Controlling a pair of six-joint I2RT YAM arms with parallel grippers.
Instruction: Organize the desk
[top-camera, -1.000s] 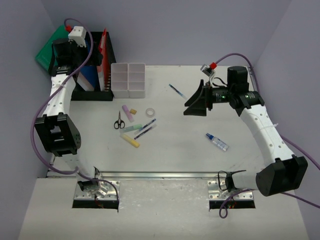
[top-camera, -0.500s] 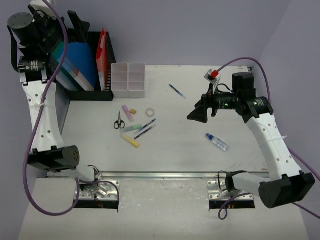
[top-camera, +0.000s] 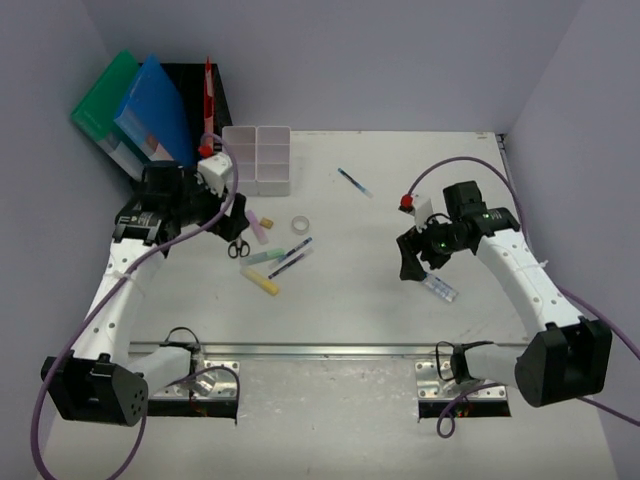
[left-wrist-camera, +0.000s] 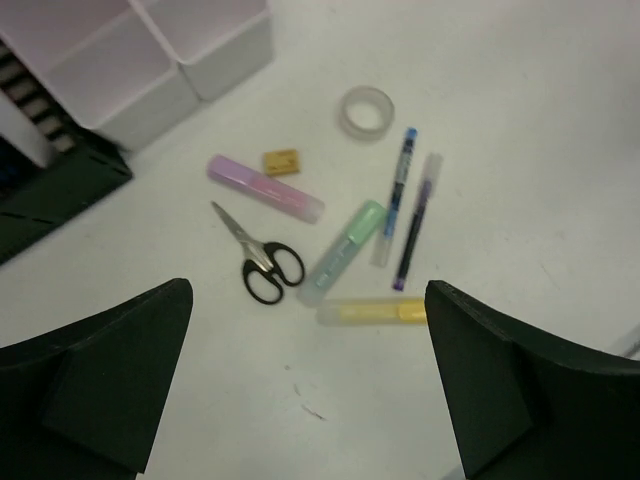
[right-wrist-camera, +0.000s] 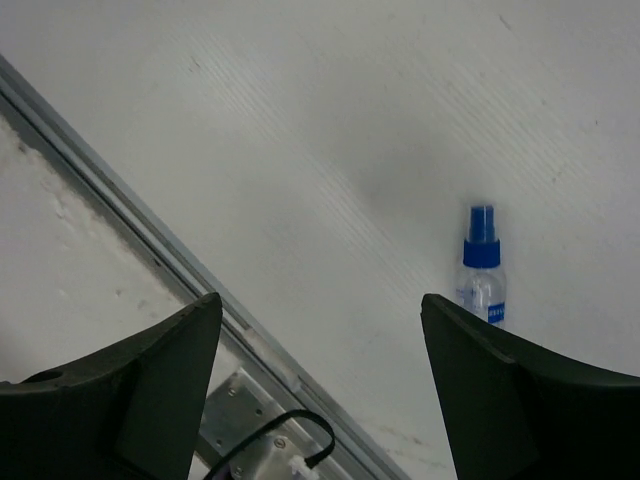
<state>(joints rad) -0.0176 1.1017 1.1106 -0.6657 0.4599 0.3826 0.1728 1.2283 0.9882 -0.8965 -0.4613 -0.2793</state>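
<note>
The white desk (top-camera: 360, 300) has a silver rail (top-camera: 320, 351) along its near edge. Scissors (top-camera: 238, 242), a pink highlighter (top-camera: 254, 227), a small yellow eraser (top-camera: 266, 222), a tape roll (top-camera: 299, 223), two pens (top-camera: 292, 255), a green highlighter (top-camera: 264, 257) and a yellow highlighter (top-camera: 260, 282) lie left of centre. My left gripper (top-camera: 210, 215) hovers open and empty beside them; its wrist view shows the scissors (left-wrist-camera: 262, 258) and yellow highlighter (left-wrist-camera: 375, 311) ahead of the gripper (left-wrist-camera: 310, 400). My right gripper (top-camera: 408, 258) is open and empty, just left of a blue-capped spray bottle (top-camera: 438, 287), which also shows in the right wrist view (right-wrist-camera: 481, 270).
A white compartment tray (top-camera: 258, 158) stands at the back, with a black file rack (top-camera: 215, 100) holding green, blue and red folders to its left. A single pen (top-camera: 354, 183) lies at back centre. The rail (right-wrist-camera: 150, 250) runs nearer than the right gripper (right-wrist-camera: 320, 390).
My left arm has swung down from the file rack to above the stationery cluster. My right arm has lowered and moved nearer, toward the spray bottle.
</note>
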